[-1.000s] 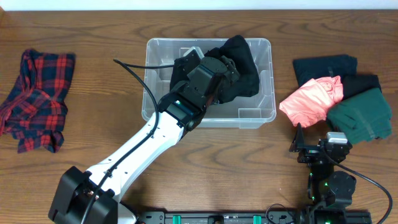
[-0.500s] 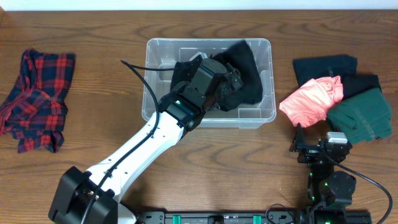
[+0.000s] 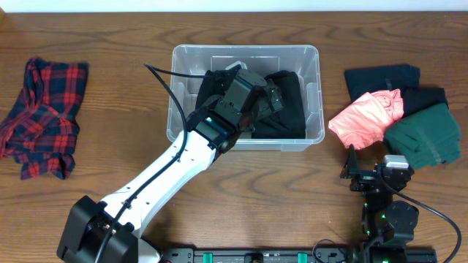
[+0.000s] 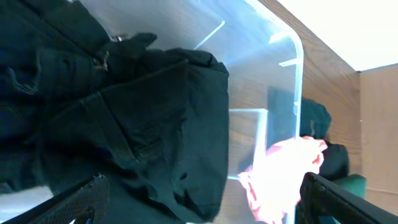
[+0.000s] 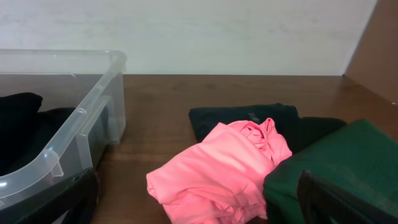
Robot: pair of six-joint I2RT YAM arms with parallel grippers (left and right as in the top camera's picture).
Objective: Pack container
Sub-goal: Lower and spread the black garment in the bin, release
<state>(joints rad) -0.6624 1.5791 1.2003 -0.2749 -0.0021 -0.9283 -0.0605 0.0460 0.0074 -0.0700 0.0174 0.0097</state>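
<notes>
The clear plastic container [image 3: 245,49] stands at the back middle of the table. A black garment [image 3: 287,106] lies inside it, filling its middle and right part. My left gripper [image 3: 257,93] hovers over the container above the garment, open and empty. In the left wrist view the black garment [image 4: 137,118] lies loose below the spread fingers [image 4: 199,208], and the container wall [image 4: 297,81] is beyond it. My right gripper [image 3: 357,172] is low at the front right, open and empty. It faces the clothes pile in the right wrist view [image 5: 199,214].
A red plaid shirt [image 3: 44,117] lies at the far left. To the right of the container lies a pile: a pink garment [image 3: 365,117], a green one [image 3: 424,139] and dark ones [image 3: 384,79]. The pink garment [image 5: 217,168] and the container's corner [image 5: 74,130] show in the right wrist view.
The black garment, earlier reaching up over the container's far right side, has settled and now lies flat inside. My left gripper has stayed open. The right arm has not moved.
</notes>
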